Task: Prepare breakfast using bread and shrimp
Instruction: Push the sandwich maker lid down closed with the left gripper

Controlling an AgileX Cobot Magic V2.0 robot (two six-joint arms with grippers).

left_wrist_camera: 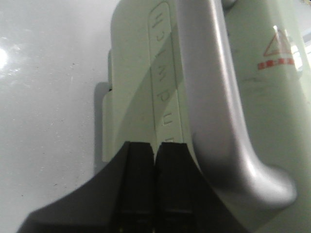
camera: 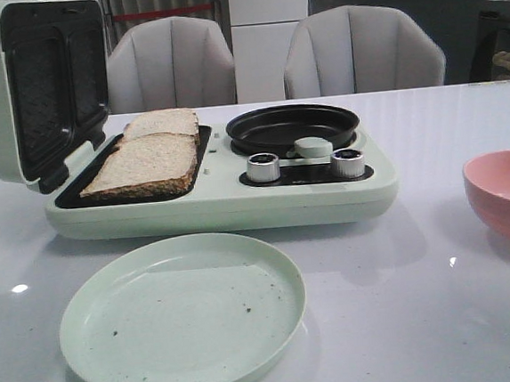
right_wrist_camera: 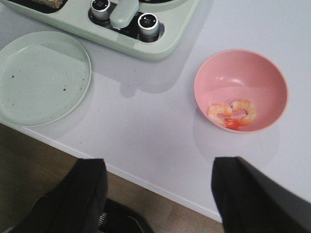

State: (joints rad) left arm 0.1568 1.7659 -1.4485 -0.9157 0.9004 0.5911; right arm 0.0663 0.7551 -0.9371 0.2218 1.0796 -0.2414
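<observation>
1. Green plate (camera: 182, 315) sits nearest, just in front of the breakfast maker (camera: 220, 198) on the tabletop (camera: 409, 320).
2. Bread (camera: 149, 155): two slices on the maker's open grill tray.
3. Shrimp (right_wrist_camera: 232, 114) lie in the pink bowl (right_wrist_camera: 241, 90), right of the maker.
4. Left tool (left_wrist_camera: 154, 160) clenched on the maker's lid handle (left_wrist_camera: 218, 97).
5. Right tool (right_wrist_camera: 158, 189) released, above the tabletop edge.

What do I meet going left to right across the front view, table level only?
Open lid of the breakfast maker → bread on its grill plate → black frying pan → pink bowl at the right edge. The green plate sits nearer, overlapping the bread's span.
</observation>
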